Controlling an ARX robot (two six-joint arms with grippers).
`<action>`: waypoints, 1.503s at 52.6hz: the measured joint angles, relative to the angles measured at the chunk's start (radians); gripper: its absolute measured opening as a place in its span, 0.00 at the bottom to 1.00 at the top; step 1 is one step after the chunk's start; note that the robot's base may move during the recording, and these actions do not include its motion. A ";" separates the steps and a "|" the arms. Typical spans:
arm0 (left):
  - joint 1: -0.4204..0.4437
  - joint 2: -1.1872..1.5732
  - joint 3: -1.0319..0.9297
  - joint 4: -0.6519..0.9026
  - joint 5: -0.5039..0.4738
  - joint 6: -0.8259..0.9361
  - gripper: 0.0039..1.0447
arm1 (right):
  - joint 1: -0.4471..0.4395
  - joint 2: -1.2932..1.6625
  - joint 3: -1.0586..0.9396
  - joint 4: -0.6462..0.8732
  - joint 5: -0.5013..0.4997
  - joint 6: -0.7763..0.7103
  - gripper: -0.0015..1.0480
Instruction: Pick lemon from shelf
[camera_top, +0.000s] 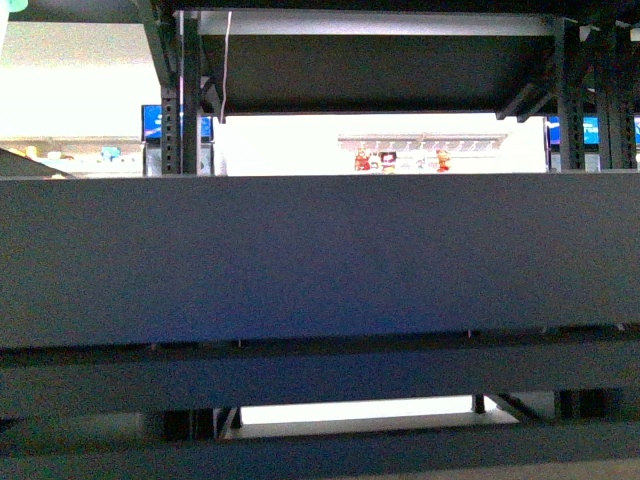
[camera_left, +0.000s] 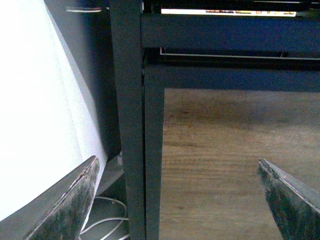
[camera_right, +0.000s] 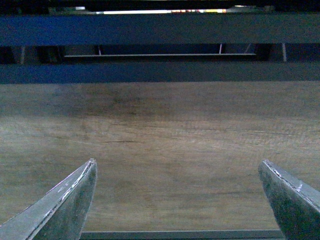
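The lemon is out of view in all three views. The black metal shelf (camera_top: 320, 260) fills the front view, its wide dark rim across the middle and upright posts above. Neither arm shows in the front view. My left gripper (camera_left: 177, 200) is open and holds nothing, low down by a dark shelf post (camera_left: 134, 150) facing an upright wooden panel. My right gripper (camera_right: 177, 197) is open too, with only an upright wooden panel between its fingers and the shelf's dark rails (camera_right: 160, 30) beyond.
A white panel (camera_left: 35, 115) stands beside the shelf post, with white cables (camera_left: 105, 225) on the floor at its foot. Behind the rack, a bright store background shows small red items (camera_top: 385, 158) and blue signs (camera_top: 155, 122).
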 joint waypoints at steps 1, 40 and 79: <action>0.000 0.000 0.000 0.000 0.000 0.000 0.93 | 0.000 0.000 0.000 0.000 0.000 0.000 0.93; 0.000 0.000 0.000 0.000 0.000 0.000 0.93 | 0.000 0.000 0.000 0.000 0.000 0.000 0.93; 0.000 0.000 0.000 0.000 -0.001 0.000 0.93 | 0.000 0.000 0.000 0.000 0.000 0.000 0.93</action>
